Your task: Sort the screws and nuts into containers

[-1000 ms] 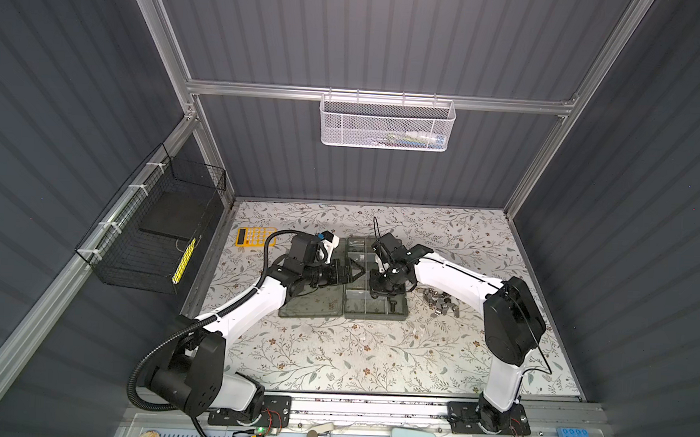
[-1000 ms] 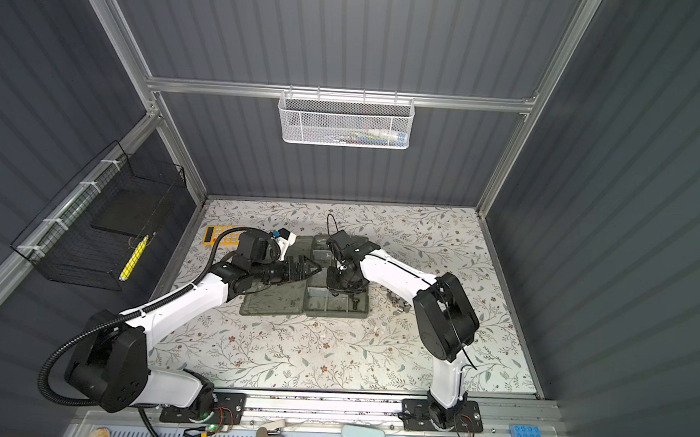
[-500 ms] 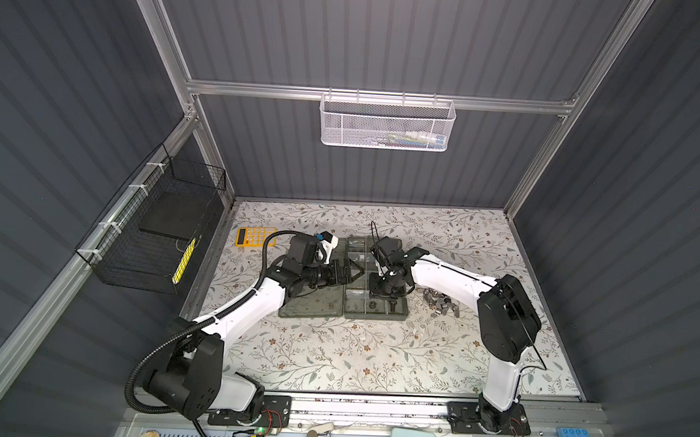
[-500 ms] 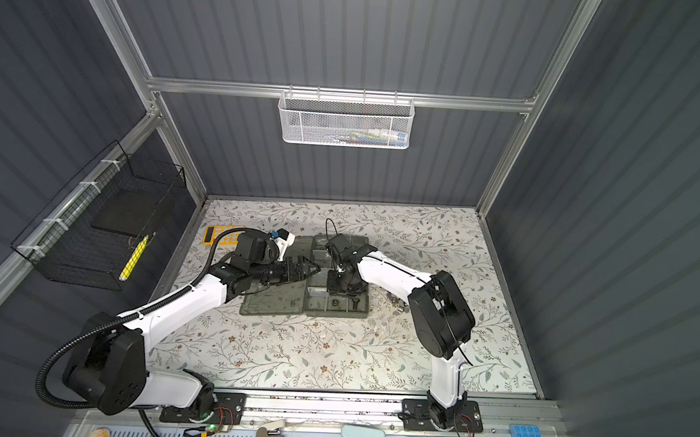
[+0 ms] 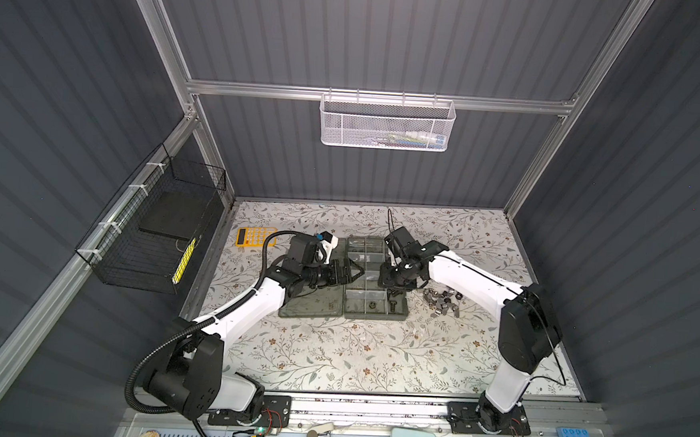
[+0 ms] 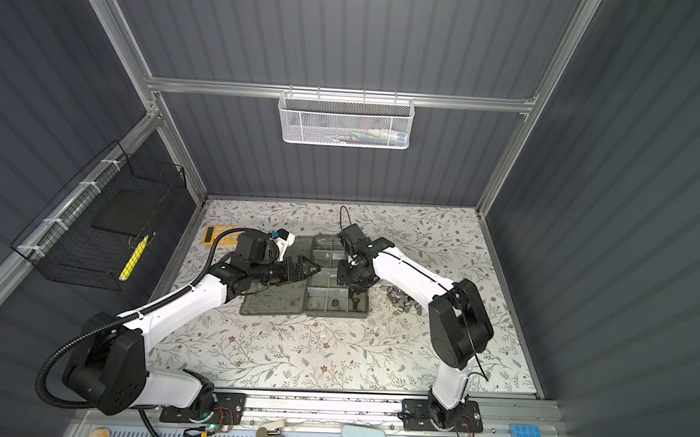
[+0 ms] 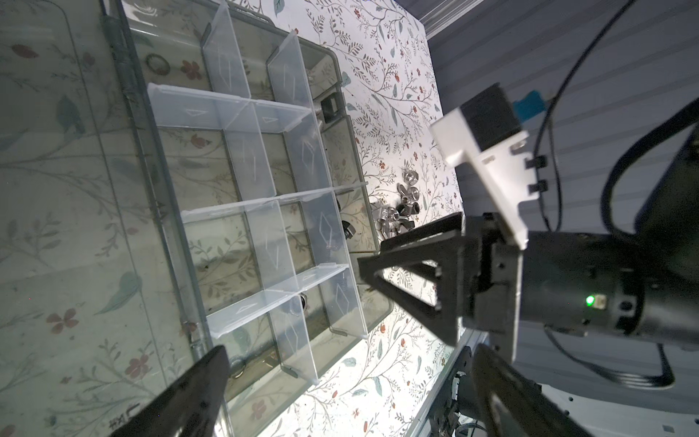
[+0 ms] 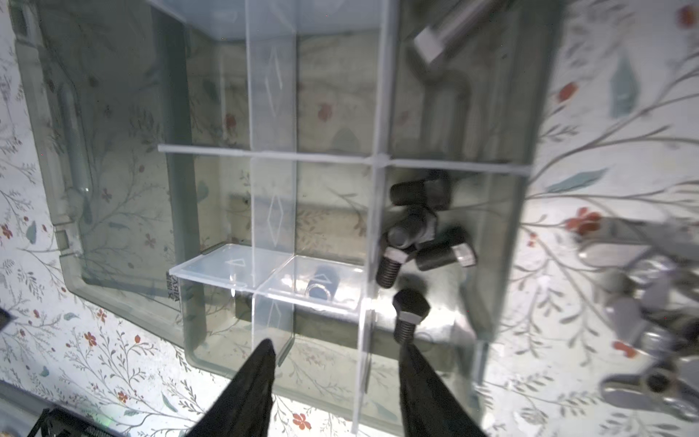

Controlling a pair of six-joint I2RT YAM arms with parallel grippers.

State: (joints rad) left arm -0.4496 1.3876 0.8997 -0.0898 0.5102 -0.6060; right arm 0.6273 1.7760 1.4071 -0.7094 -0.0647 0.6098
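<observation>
Five black screws (image 8: 412, 234) lie heaped in one edge cell (image 8: 488, 227) of the grey-green case (image 8: 113, 189), with a lone silver screw (image 8: 442, 34) in the next cell. Moulded lettering on the case floor is too blurred to read. The right gripper (image 8: 337, 344) hangs just above, fingers apart and empty. The left gripper (image 7: 350, 350) gapes wide too. Loose hardware (image 5: 443, 302) lies on the table beside the case.

In both top views the pile (image 5: 442, 303) at centre right is too small to tell screws from nuts, and the right gripper (image 5: 395, 288) hides the cells under it. The contents of the basket (image 5: 389, 101) at upper centre are too small to name. In the right wrist view the pile (image 8: 650, 302) is blurred. There, a silver screw (image 8: 442, 34) and the gripper's fingers (image 8: 249, 393) are cut off by the frame edge.
</observation>
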